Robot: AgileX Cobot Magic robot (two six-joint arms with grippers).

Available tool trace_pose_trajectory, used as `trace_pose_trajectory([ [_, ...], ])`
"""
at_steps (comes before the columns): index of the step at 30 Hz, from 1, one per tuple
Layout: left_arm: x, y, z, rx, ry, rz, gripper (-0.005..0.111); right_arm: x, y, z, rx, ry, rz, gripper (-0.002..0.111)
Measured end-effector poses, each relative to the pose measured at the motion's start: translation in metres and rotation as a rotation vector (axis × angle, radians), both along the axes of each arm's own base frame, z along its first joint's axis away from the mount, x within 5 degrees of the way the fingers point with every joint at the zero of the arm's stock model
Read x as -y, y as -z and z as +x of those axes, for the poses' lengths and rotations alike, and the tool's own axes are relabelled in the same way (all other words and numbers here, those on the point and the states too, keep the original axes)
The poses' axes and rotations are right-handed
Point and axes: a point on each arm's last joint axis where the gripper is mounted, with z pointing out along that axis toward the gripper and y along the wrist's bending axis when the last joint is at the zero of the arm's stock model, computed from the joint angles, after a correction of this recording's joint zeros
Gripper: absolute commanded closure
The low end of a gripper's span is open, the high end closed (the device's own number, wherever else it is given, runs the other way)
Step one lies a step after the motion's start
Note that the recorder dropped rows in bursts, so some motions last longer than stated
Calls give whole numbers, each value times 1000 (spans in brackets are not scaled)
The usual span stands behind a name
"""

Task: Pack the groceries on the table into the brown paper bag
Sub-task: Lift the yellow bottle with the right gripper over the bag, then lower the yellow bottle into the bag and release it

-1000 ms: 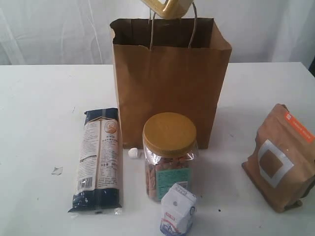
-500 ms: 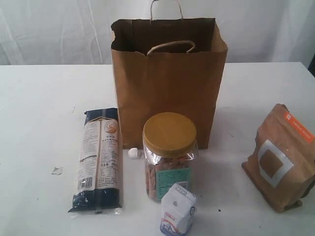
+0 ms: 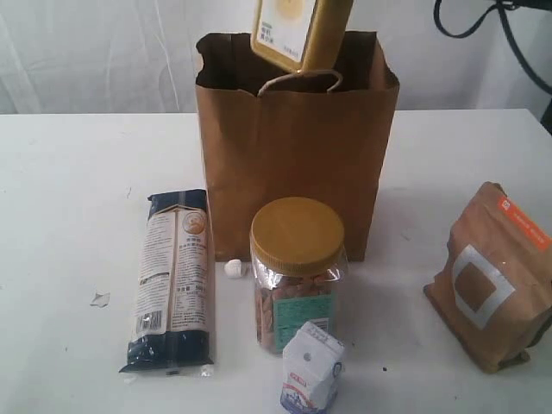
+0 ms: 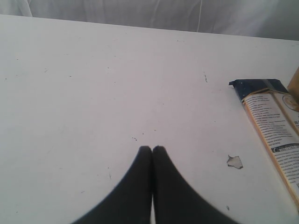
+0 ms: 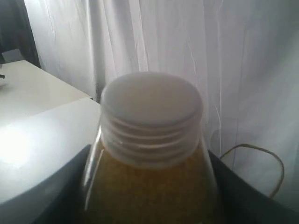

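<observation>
One orange-yellow bottle [image 3: 300, 30], clamped by the right gripper [image 5: 154, 200], hangs tilted over the brown paper bag [image 3: 297, 172], mouth directly below; left gripper [image 4: 152, 151] pinched together.

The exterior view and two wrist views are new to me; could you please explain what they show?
The robot has two arms with grippers. The exterior view sees the table from off the arms; each wrist view looks along one gripper. On the table are the brown paper bag, a tan-lidded jar, a small white carton and a kraft pouch; a pasta packet lies flat. The left gripper is shut and empty over the table. The right gripper holds the orange-yellow bottle, tilted, at the bag's open top.
</observation>
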Motion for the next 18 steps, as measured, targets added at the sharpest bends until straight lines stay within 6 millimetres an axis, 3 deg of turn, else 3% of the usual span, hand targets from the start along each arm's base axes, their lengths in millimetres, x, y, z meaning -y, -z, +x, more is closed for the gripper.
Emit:
trace_pose_trajectory([
  [12, 0, 0, 0, 0, 0, 0, 107, -32, 31, 10, -24, -57, -67, 108],
  [18, 0, 0, 0, 0, 0, 0, 107, -35, 44, 19, -37, 13, -112, 108],
])
